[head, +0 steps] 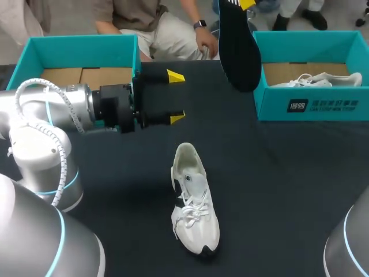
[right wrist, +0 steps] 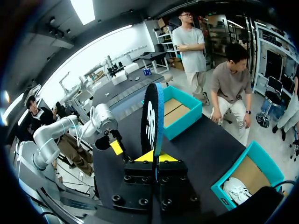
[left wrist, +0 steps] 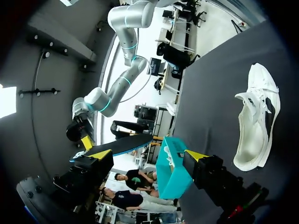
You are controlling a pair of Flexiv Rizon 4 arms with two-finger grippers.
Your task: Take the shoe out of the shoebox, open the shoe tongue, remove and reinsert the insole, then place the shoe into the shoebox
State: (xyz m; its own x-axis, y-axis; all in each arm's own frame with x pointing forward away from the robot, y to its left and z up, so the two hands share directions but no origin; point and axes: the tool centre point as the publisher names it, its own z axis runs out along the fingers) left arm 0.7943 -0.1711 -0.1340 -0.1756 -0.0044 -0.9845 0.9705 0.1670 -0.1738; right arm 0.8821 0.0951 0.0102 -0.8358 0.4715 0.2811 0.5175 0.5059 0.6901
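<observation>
The shoe (head: 195, 202) lies on the table (head: 277, 173) near the left end effector (head: 176, 97), spread wide and empty. The right end effector (right wrist: 153, 157) clamps the insole (right wrist: 152, 116).

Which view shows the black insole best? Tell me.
The head view: the insole hangs with its broad face showing. The right wrist view sees it foreshortened in the right gripper; the left wrist view, small and distant.

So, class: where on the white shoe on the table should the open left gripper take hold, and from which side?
Probably the heel rim of the shoe, from above, one finger inside: it sits sole-down, opening up, and that end lies nearest the left gripper.
</observation>
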